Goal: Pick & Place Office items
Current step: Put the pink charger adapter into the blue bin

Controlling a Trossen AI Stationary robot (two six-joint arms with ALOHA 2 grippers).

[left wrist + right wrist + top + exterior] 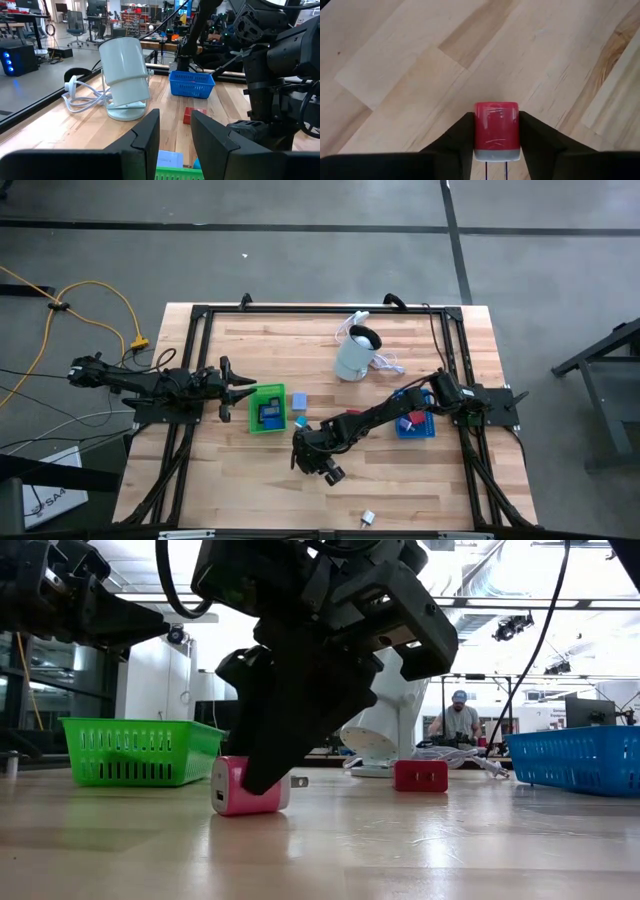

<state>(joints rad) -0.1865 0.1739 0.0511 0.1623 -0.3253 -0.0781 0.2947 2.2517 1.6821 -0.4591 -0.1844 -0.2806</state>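
A pink-red charger block [496,125] with metal prongs lies on the bare wood near the table's middle, and shows in the low view [250,798] too. My right gripper [496,119] [318,463] reaches down over it, one finger on each side. My left gripper [175,137] [240,390] hovers open at the left edge of the green tray [266,410], touching nothing. A red block [420,775] rests flat on the table farther off. A blue block [297,400] lies just right of the green tray. My right gripper pinches the charger block by its two long sides [476,131], one finger [462,137] against each. It comes from above, slanting down, with the fingers lying along the block. The block sits flat on the table, its prongs [298,780] level and pointing toward the table's right.
The pale cylindrical appliance [355,355] with its white cord [82,97] stands toward the far edge. The blue tray [415,425] sits at the right under my right arm. A small white piece [367,518] lies near the near edge. A person [458,720] is in the room beyond.
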